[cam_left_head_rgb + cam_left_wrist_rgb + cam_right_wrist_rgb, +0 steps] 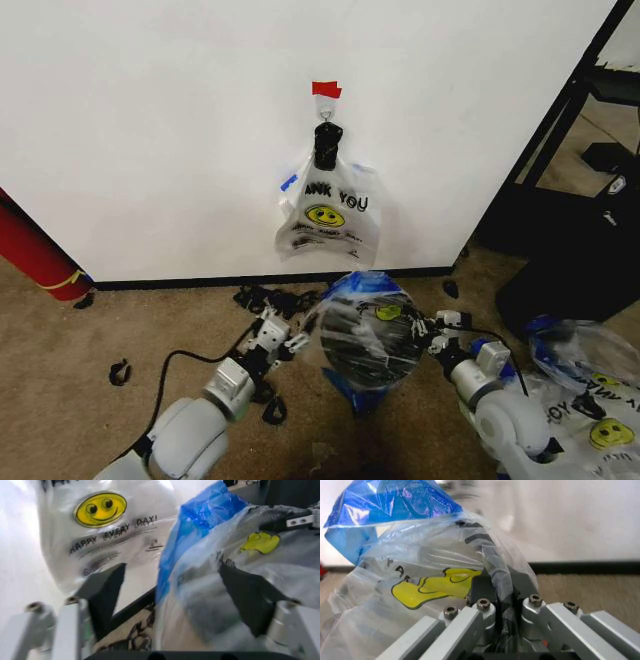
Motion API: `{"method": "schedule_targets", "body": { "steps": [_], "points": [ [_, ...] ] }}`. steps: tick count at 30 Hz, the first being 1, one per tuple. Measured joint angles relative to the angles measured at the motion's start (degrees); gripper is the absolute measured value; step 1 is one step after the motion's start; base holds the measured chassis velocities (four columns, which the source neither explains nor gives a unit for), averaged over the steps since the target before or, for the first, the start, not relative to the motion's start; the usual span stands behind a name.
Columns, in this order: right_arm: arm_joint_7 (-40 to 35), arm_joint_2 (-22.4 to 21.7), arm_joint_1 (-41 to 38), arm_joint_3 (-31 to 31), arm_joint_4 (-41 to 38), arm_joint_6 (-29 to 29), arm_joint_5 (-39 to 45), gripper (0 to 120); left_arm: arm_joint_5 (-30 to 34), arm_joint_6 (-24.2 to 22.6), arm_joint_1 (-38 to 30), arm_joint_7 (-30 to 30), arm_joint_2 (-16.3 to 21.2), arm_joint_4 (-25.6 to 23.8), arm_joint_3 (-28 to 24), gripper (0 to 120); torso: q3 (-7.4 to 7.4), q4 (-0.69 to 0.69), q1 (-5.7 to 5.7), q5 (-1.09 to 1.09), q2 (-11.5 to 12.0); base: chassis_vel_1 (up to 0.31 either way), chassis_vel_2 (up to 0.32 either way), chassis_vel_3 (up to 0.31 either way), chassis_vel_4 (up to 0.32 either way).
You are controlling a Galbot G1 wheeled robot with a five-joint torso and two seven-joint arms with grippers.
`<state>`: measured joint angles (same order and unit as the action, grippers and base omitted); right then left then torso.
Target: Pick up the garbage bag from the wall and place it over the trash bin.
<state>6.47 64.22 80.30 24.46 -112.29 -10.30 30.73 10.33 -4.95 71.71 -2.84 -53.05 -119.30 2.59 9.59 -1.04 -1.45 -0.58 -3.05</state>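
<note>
The garbage bag [365,325], see-through with blue tape strips, is draped over the trash bin [352,350], whose dark mesh shows through the plastic. They stand on the carpet just before the wall [150,120]. My left gripper [290,335] is at the bag's left side, open; in the left wrist view [172,570] the bag's [235,547] blue-taped edge lies between the spread fingers [107,588]. My right gripper [425,328] is at the right side, shut on a pinched fold of the bag [420,555], the fingers [470,622] pressed together.
A bunch of printed bags [330,210] hangs by a black clip from the red tape hook [326,90]. A red roll [35,255] leans at the left. At the right is a black rack [570,200], with more bags [590,390] on the floor. Black scraps [120,372] dot the carpet.
</note>
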Motion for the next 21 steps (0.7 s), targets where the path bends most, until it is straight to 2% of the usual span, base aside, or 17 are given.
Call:
{"method": "schedule_targets", "body": {
  "steps": [1,6,10,16,21],
  "points": [
    [0.0,0.0,0.0,0.0,0.0,0.0,0.0,1,0.0,0.0,0.0,0.0,0.0,0.0,0.0,80,0.0,0.0,0.0,0.0,0.0,0.0,0.0,0.0,0.0],
    [4.1,-0.4,1.4,-0.3,-1.6,2.7,-6.5,1,1.3,0.3,-3.4,-0.3,-4.0,2.1,-0.8,99,0.0,0.0,0.0,0.0,0.0,0.0,0.0,0.0,0.0],
    [5.2,-0.5,1.8,-0.2,-2.0,3.0,-7.7,1,3.0,-0.3,-5.7,-1.3,-5.2,2.5,-1.1,100,0.0,0.0,0.0,0.0,0.0,0.0,0.0,0.0,0.0],
    [7.4,-0.9,1.9,0.2,-1.8,4.2,-8.6,1,6.5,-1.9,-9.8,-2.3,-5.2,3.3,-1.3,100,0.0,-0.01,0.0,0.0,0.0,0.0,0.0,0.0,0.0],
    [12.9,-1.4,1.1,1.9,0.1,9.5,-11.2,1,10.2,-4.3,-13.4,-2.7,-3.2,5.0,-2.3,100,0.0,0.0,0.0,0.0,0.0,0.0,0.0,0.0,0.0]
  ]
}}
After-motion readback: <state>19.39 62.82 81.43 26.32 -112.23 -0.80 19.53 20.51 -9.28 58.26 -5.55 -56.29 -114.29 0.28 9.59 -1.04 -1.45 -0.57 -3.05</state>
